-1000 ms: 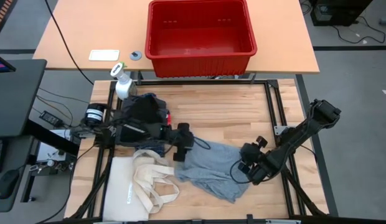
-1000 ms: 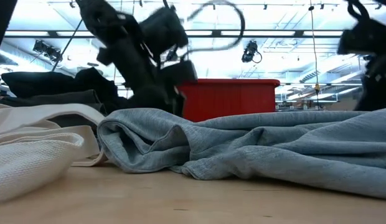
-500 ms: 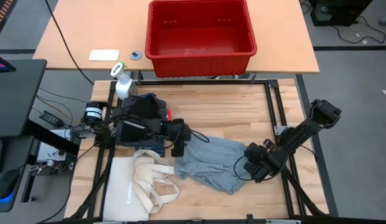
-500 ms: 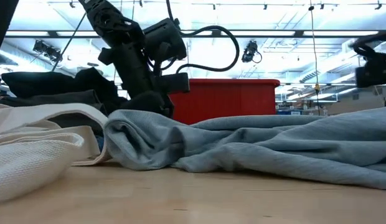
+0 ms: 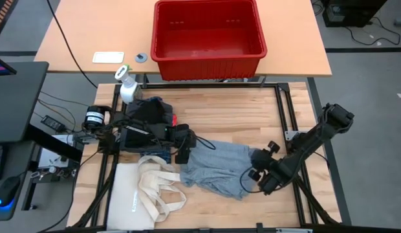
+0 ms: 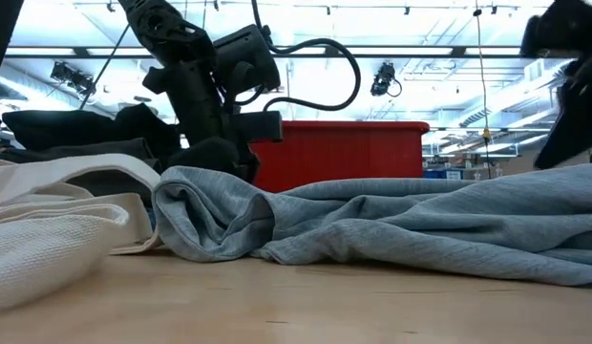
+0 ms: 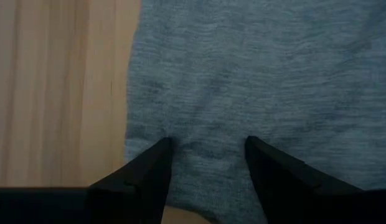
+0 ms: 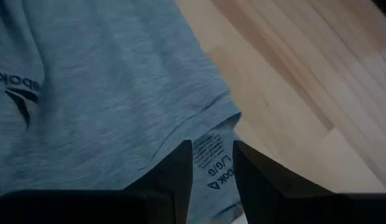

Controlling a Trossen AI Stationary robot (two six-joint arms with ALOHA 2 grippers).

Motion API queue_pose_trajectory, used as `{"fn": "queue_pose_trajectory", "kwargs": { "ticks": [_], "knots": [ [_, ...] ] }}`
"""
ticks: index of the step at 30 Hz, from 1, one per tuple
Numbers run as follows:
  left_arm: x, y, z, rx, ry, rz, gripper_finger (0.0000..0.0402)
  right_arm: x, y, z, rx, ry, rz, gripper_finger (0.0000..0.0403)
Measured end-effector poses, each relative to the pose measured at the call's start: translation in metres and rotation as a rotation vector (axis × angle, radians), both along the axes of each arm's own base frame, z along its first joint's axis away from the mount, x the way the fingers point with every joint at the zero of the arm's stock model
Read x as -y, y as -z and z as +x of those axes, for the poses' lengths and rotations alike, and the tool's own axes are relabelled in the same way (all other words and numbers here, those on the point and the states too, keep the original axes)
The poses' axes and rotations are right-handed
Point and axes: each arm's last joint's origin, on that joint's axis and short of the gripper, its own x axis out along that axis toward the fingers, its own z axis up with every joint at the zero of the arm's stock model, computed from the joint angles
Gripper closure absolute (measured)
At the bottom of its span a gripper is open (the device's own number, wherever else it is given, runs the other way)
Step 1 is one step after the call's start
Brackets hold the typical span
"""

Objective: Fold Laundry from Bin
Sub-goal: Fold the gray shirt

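A light grey garment (image 5: 216,169) lies crumpled on the wooden table; the low view shows it too (image 6: 391,220). My left gripper (image 5: 184,154) stands open on its left end, shown close in the left wrist view (image 7: 208,149). My right gripper (image 5: 255,173) is part open over its right end, shown close in the right wrist view (image 8: 210,163). The red bin (image 5: 207,57) stands on the far table. More dark laundry (image 5: 149,111) is heaped at the far left. My left gripper sets both open fingertips (image 7: 159,155) down on the grey garment just inside its left edge (image 7: 134,134), slanting down from the table's left. Cloth lies between and under the fingers, flat on the table. My right gripper hovers part open above the garment's hemmed edge at the printed label (image 8: 208,146), slanting down from the table's right. The cloth lies below the fingers there (image 6: 563,186), on the table.
A cream tote bag (image 5: 149,191) lies at the near left, touching the garment's left end. A white spray bottle (image 5: 127,87) stands at the far left corner. Bare wood (image 5: 226,120) lies between the garment and the bin.
My left gripper has shifted a little toward the table's left and tipped, and the garment's left fold has gone with it. My right gripper went toward the right edge and came back, ending a little higher. The garment's right end has drawn in and bunched.
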Motion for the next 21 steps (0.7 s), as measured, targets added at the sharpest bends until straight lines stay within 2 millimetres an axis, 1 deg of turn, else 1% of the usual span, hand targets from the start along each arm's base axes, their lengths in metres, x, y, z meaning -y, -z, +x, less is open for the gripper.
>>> {"fn": "queue_pose_trajectory", "kwargs": {
  "ticks": [3, 6, 9, 12, 15, 18, 21],
  "knots": [
    [0.0, -0.001, 0.0, 0.004, 0.012, 0.005, 0.0189, 0.005, 0.008, 0.003, -0.006, -0.007, 0.014, 0.028],
    [0.001, -0.006, -0.001, 0.021, 0.031, -0.004, 0.0189, 0.004, 0.007, 0.004, 0.005, -0.016, 0.004, 0.0281],
    [0.001, -0.02, -0.002, 0.079, 0.059, -0.004, 0.0189, 0.002, 0.003, 0.005, 0.044, -0.035, -0.014, 0.028],
    [0.001, -0.035, -0.004, 0.131, 0.058, -0.004, 0.0189, 0.003, 0.002, 0.006, 0.037, -0.044, -0.017, 0.0279],
    [0.0, -0.04, -0.006, 0.144, 0.03, -0.018, 0.0189, 0.004, 0.002, 0.007, 0.026, -0.055, -0.024, 0.0279],
    [-0.008, -0.041, -0.007, 0.137, -0.008, -0.027, 0.0189, 0.007, 0.002, 0.008, 0.01, -0.056, -0.033, 0.0279],
    [-0.022, -0.039, -0.009, 0.118, -0.034, -0.055, 0.0189, 0.013, -0.001, 0.011, -0.016, -0.054, -0.026, 0.0274]
  ]
}}
